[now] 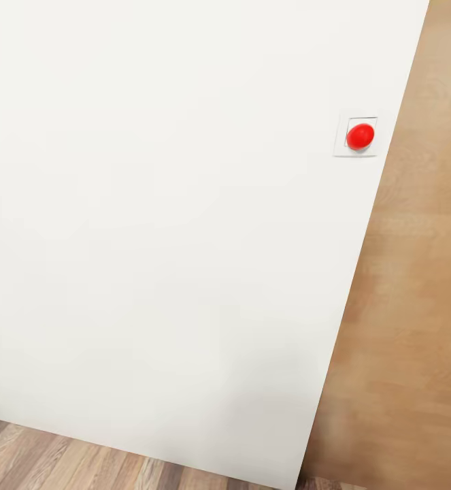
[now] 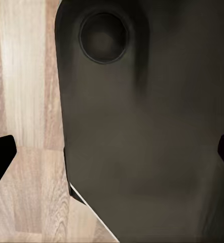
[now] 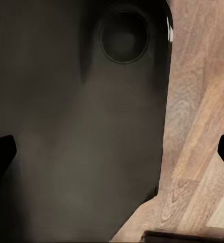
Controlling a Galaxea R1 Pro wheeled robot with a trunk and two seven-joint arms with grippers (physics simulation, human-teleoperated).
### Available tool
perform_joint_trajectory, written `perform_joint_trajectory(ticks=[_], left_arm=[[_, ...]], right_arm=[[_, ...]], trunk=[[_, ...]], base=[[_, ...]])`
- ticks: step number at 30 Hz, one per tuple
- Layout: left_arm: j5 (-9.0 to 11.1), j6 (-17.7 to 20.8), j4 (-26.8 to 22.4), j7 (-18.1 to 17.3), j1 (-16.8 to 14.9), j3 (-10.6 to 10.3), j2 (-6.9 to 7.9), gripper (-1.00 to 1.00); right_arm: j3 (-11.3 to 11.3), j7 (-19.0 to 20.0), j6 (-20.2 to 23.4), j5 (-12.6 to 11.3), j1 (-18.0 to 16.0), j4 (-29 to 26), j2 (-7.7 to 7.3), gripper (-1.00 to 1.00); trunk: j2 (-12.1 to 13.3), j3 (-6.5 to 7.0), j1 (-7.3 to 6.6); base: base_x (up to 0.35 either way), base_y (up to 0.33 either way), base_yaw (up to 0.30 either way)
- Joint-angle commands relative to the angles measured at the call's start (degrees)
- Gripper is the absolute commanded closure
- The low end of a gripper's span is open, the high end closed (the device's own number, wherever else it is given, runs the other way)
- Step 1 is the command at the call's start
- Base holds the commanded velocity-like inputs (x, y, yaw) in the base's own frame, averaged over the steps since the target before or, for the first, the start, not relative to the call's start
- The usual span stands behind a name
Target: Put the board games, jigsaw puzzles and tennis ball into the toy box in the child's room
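The toys, the toy box, the table and the bed are out of view. In the left wrist view my left gripper (image 2: pixel 113 154) is open, its dark fingertips (image 2: pixel 0 157) far apart at the picture's edges, with nothing between them. My right gripper (image 3: pixel 113 152) is open in the same way in the right wrist view, with nothing between its fingertips (image 3: pixel 0 152). Both grippers hang beside the robot's own dark body (image 2: pixel 142 126) above the wood plank floor (image 2: pixel 26 91).
The head view faces a plain white wall (image 1: pixel 171 224) at close range. A white switch plate with a red button (image 1: pixel 360 136) sits near the wall's right edge. A brown wooden surface (image 1: pixel 415 286) borders the wall on the right, and plank floor (image 1: pixel 41 463) runs below it.
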Motion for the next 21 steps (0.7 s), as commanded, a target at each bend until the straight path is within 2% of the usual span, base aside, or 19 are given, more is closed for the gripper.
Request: perform_joint_trajectory(ticks=[1, 4, 21], left_arm=[[0.0, 0.0, 0.0, 0.0, 0.0, 0.0, 0.00, -1.00], [0.2, 0.0, -0.3, -0.2, 0.7, 0.0, 0.71, -1.00], [0.2, 0.0, -0.3, -0.2, 0.7, 0.0, 0.71, -1.00]], right_arm=[[0.0, 0.0, 0.0, 0.0, 0.0, 0.0, 0.00, -1.00], [-0.1, 0.7, 0.0, 0.1, -1.0, -0.7, 0.56, -1.00], [-0.1, 0.7, 0.0, 0.1, -1.3, -0.7, 0.56, -1.00]], trunk=[[0.0, -0.03, 0.00], [0.0, -0.03, 0.00], [0.0, -0.03, 0.00]], base=[[0.000, 0.000, 0.000], [0.000, 0.000, 0.000], [0.000, 0.000, 0.000]])
